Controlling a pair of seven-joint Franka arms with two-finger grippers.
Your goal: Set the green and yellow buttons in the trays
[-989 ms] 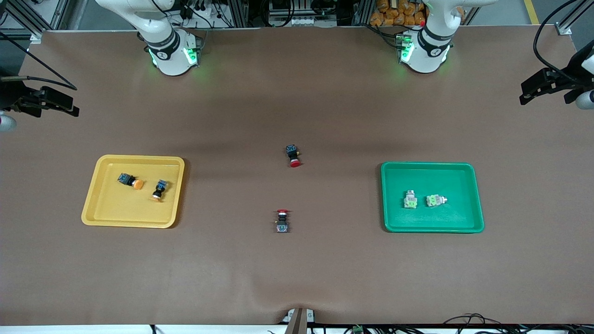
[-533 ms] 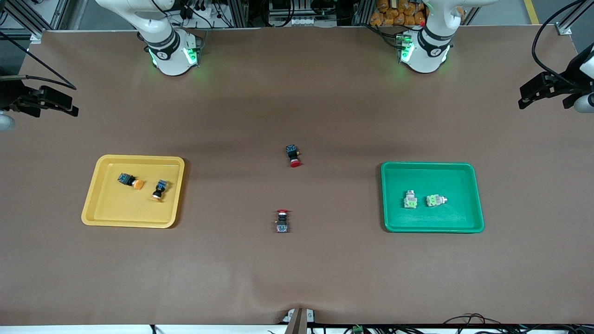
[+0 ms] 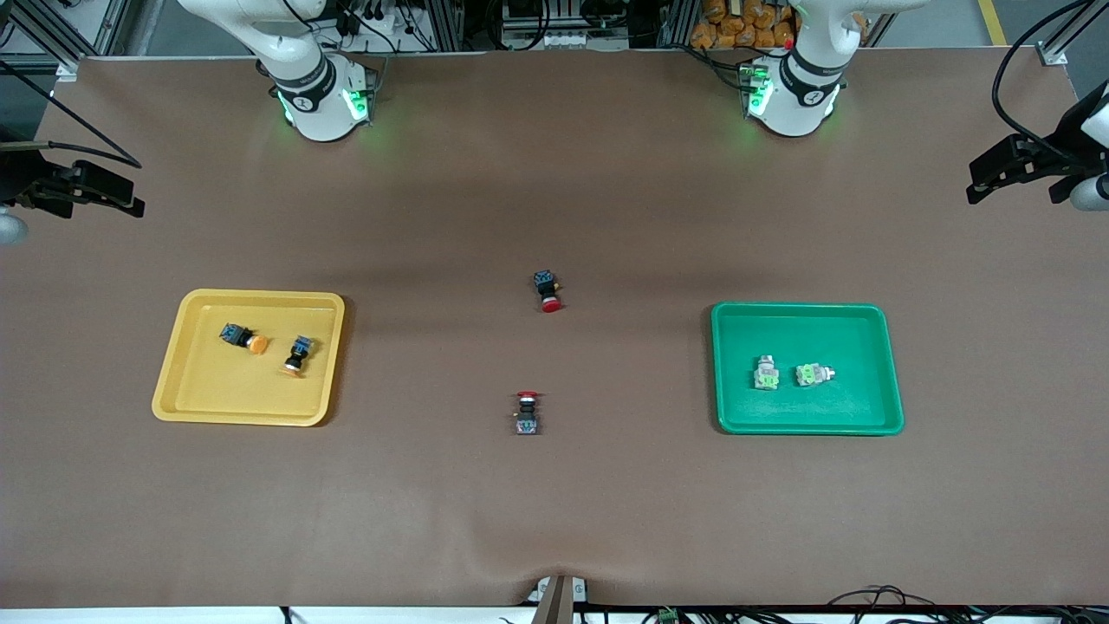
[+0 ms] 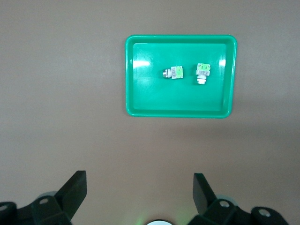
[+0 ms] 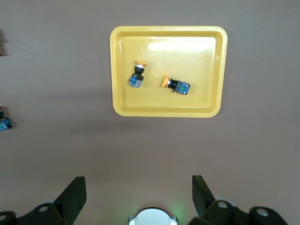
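Two yellow buttons (image 3: 242, 337) (image 3: 296, 355) lie on their sides in the yellow tray (image 3: 199, 390) toward the right arm's end of the table. Two green buttons (image 3: 765, 373) (image 3: 813, 374) lie in the green tray (image 3: 832, 412) toward the left arm's end. High over the bare table near its own base, my left gripper (image 4: 139, 187) is open and holds nothing, with the green tray (image 4: 178, 101) and both green buttons (image 4: 173, 72) (image 4: 202, 72) in its view. My right gripper (image 5: 139, 187) hangs the same way, open and with nothing in it, looking down on the yellow tray (image 5: 164, 105).
Two black switches with red caps lie on the brown table between the trays, one (image 3: 548, 291) farther from the front camera and one (image 3: 527, 412) nearer to it. One of them shows at the edge of the right wrist view (image 5: 3, 123).
The left arm's hand has shifted slightly at the edge of the front view. Buttons, trays and red-capped switches have not moved.
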